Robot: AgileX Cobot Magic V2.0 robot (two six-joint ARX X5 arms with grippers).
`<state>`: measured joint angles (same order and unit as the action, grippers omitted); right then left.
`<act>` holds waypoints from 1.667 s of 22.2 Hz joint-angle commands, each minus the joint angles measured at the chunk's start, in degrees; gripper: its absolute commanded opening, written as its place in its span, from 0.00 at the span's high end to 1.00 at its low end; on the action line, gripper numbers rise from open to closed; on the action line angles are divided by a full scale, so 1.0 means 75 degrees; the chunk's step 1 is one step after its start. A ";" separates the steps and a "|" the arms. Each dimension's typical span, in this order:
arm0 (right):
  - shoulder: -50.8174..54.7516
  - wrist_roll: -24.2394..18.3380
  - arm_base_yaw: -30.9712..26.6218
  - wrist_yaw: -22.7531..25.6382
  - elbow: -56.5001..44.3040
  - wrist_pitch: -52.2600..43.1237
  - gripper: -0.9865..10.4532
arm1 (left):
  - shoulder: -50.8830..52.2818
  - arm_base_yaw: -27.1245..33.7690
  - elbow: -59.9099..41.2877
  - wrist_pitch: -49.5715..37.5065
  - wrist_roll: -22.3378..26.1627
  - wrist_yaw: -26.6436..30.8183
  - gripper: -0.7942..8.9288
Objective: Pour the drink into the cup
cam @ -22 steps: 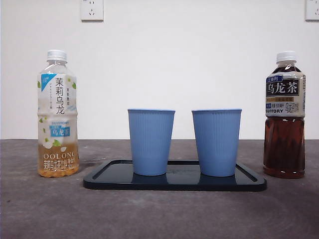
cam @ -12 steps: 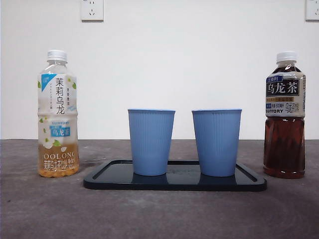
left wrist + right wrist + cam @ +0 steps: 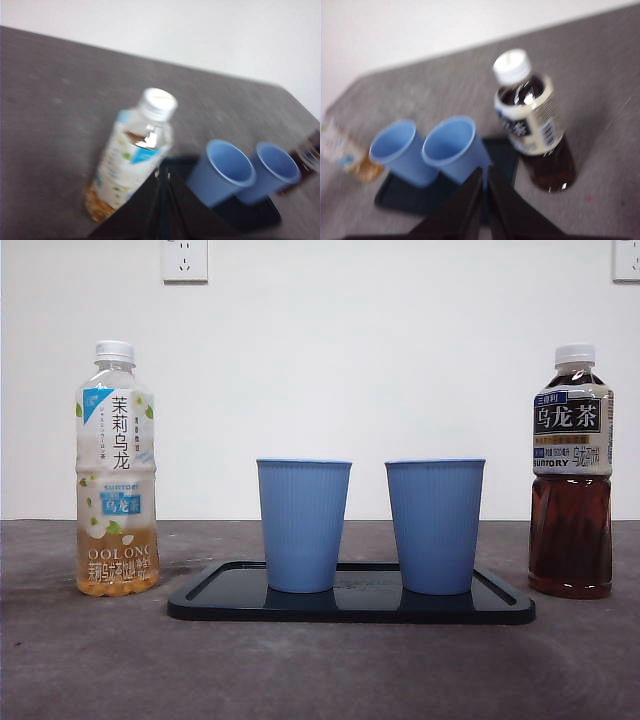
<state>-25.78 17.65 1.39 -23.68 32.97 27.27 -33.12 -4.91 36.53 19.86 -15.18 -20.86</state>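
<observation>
Two blue ribbed cups, one on the left [image 3: 303,525] and one on the right [image 3: 435,526], stand upright on a dark tray [image 3: 350,608]. A pale jasmine oolong bottle [image 3: 116,470] with a white cap stands left of the tray. A dark oolong tea bottle [image 3: 571,474] with a white cap stands right of it. My left gripper [image 3: 163,175] is shut and empty, up in front of the pale bottle [image 3: 131,155]. My right gripper [image 3: 484,174] is shut and empty, up in front of the dark bottle [image 3: 534,122] and the cups [image 3: 451,145]. Neither gripper shows in the front view.
A white wall with two sockets [image 3: 184,259] stands behind the grey table [image 3: 320,670]. Both wrist views are blurred.
</observation>
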 commanded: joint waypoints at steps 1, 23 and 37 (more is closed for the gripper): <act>-0.0615 -0.1035 0.0006 -0.0417 0.0557 0.0513 0.90 | -0.0356 -0.0175 0.0341 0.0035 0.0717 -0.0271 0.90; -0.1749 -0.1542 0.0009 -0.0175 0.0880 0.0373 0.46 | -0.1212 -0.1049 0.0405 0.0152 0.2075 -0.0883 0.43; -0.3270 -0.0557 0.1107 0.2005 -0.1842 -0.5767 0.44 | -0.1212 -0.1049 0.0405 0.0152 0.1894 -0.0883 0.44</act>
<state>-50.02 12.56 9.39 -8.84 19.07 -15.09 -41.89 -12.58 38.46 21.61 -0.80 -27.22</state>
